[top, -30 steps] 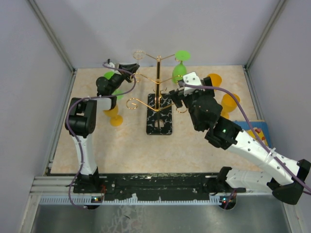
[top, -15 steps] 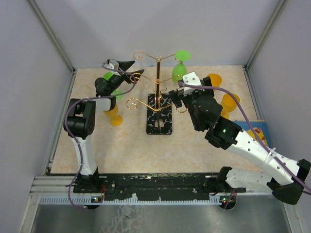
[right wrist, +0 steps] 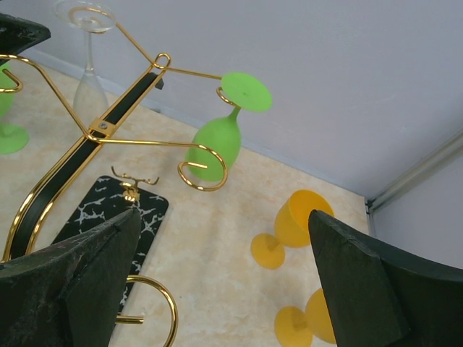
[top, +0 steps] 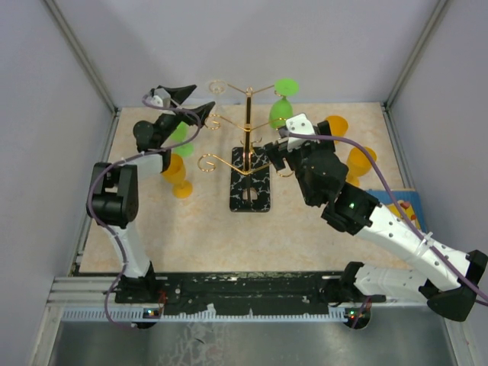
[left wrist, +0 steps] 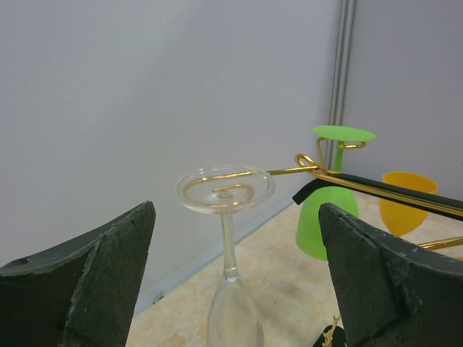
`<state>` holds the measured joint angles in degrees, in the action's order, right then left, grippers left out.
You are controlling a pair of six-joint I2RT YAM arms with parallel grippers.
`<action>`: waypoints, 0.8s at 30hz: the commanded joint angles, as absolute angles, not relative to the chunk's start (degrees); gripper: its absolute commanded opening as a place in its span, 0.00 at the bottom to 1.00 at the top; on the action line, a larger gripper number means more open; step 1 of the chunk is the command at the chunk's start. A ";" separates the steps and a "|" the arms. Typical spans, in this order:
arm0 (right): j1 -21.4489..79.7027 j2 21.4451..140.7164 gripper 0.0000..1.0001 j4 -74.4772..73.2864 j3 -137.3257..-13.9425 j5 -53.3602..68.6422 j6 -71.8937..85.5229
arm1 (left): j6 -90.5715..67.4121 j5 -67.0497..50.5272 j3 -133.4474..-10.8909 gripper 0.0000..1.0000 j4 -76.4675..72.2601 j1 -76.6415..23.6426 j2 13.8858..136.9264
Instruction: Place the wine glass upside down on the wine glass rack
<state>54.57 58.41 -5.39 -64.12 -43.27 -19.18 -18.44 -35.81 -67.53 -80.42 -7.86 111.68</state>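
Beige marbled tabletop point(top: 206, 236) ran between grey walls, with both arm bases at its near edge. Closest, a flat blue and yellow thing point(top: 404, 202) lay at the right edge, mostly hidden under the right arm and too covered to name. The right gripper point(right wrist: 224, 217) hung just right of the wine glass rack point(top: 248, 141), fingers spread wide, holding nothing. Left of the rack's black veined base point(top: 250, 187) stood an orange goblet point(top: 179, 171). Beyond it a standing green goblet point(top: 181, 136) was half covered by the left arm. At the right stood a second orange goblet point(top: 360, 160) and a third orange goblet point(top: 335, 126), both partly behind the right arm. Farther back the left gripper point(top: 191, 101) had its fingers parted wide to the left of the clear wine glass point(left wrist: 226, 189), not touching it. That glass hung upside down by its foot from the curled end of the rack's upper left arm, and its bowl was cut off in the left wrist view. A hanging green goblet point(right wrist: 217, 144) sat likewise on the upper right arm.
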 commanded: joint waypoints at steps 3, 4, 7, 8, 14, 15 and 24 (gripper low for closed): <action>54.16 58.16 0.99 -5.38 -65.33 -42.91 -18.19 | -18.85 -35.23 -63.50 1.00 -80.17 -6.78 105.95; 54.14 58.10 0.99 -5.70 -65.50 -42.85 -17.95 | -19.00 -34.78 -62.13 1.00 -79.97 -6.43 104.79; 54.19 58.12 0.99 -7.24 -66.20 -42.42 -16.84 | -18.28 -32.84 -58.51 1.00 -77.00 -5.44 99.67; 54.15 58.29 0.99 -7.86 -66.57 -42.33 -16.31 | -17.32 -31.87 -57.51 1.00 -74.74 -5.31 98.48; 54.18 58.18 0.99 -10.71 -68.65 -42.14 -13.52 | -11.24 -21.89 -57.93 1.00 -49.88 -5.36 87.34; 54.10 57.92 0.99 -10.97 -68.86 -42.11 -12.97 | -10.49 -20.06 -59.03 1.00 -45.69 -5.32 86.35; 54.07 56.92 0.99 -17.88 -71.91 -41.88 -7.08 | -4.82 -8.90 -88.27 1.00 1.33 -5.23 97.74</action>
